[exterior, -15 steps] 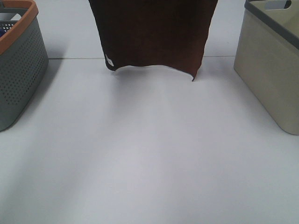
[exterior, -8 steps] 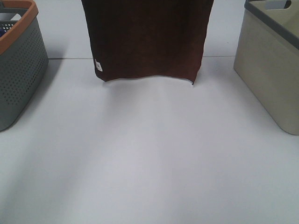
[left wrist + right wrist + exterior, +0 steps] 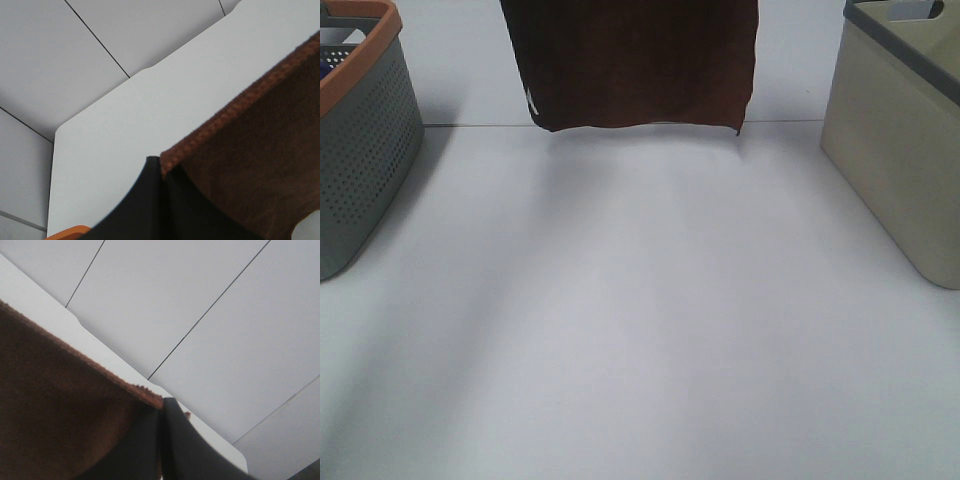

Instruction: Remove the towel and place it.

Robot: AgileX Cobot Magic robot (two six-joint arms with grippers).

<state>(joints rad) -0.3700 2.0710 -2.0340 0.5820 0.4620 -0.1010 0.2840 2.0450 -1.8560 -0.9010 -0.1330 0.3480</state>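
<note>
The towel (image 3: 635, 62) is a dark reddish-brown cloth hanging flat in the air above the far middle of the white table (image 3: 640, 320), with a small white tag at its lower left corner. Its top edge is cut off by the frame. My left gripper (image 3: 162, 172) is shut on one top corner of the towel (image 3: 250, 165). My right gripper (image 3: 161, 415) is shut on the other top corner of the towel (image 3: 55, 405). Neither gripper shows in the exterior view.
A grey perforated basket with an orange rim (image 3: 360, 130) stands at the far left. A beige bin with a grey rim (image 3: 900, 140) stands at the far right. The orange rim (image 3: 67, 234) also shows in the left wrist view.
The towel has risen: its lower edge has moved up the picture, has straightened, and hangs higher above the table. The baskets have not moved.
</note>
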